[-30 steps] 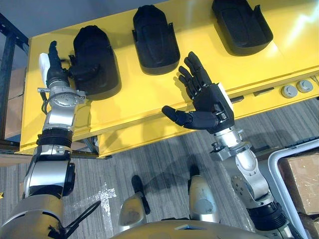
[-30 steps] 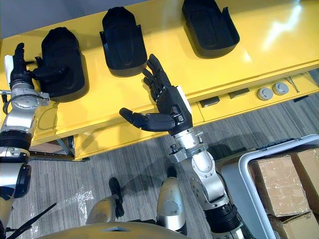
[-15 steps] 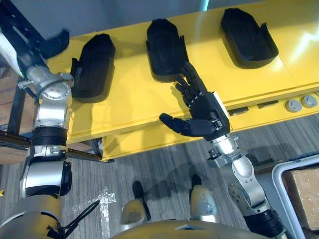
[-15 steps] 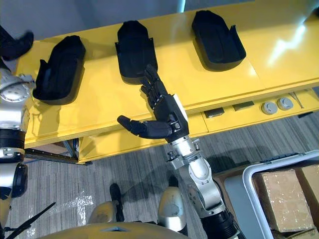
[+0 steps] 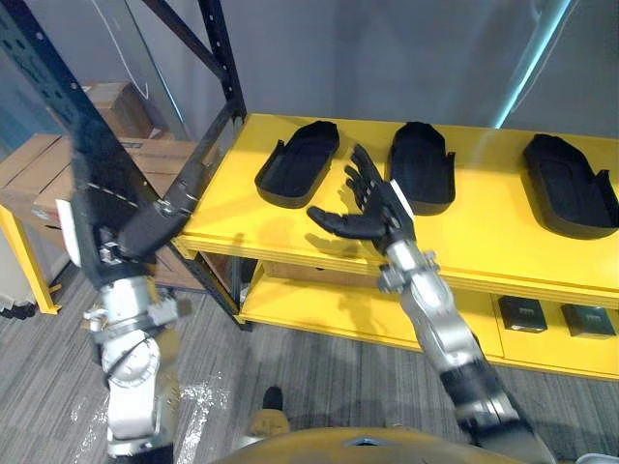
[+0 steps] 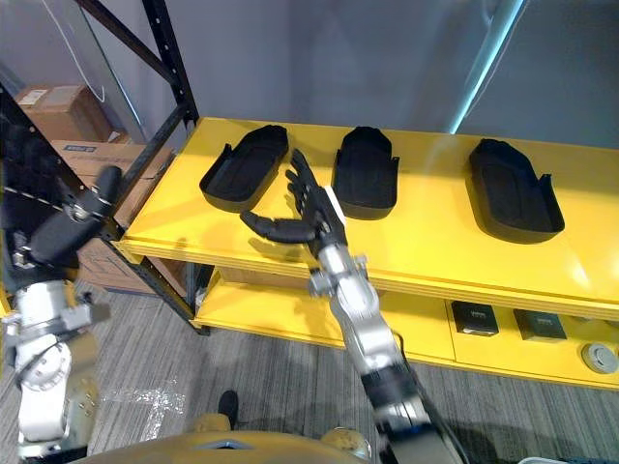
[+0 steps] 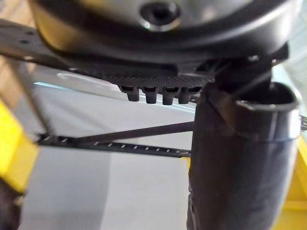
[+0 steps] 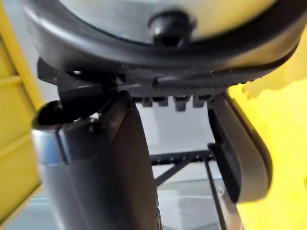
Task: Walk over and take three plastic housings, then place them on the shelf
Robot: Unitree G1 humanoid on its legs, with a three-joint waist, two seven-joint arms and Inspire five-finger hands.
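Housings (image 5: pixel 298 164), three black ones, sit spaced along yellow bench (image 5: pixel 484 237).

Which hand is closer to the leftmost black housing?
Right. The right hand hovers open beside the leftmost housing; the left hand hangs past the yellow table, by the black rack.

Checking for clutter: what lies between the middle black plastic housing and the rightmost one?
Only bare yellow tabletop separates the middle black plastic housing from the rightmost housing, seen in both eye views.
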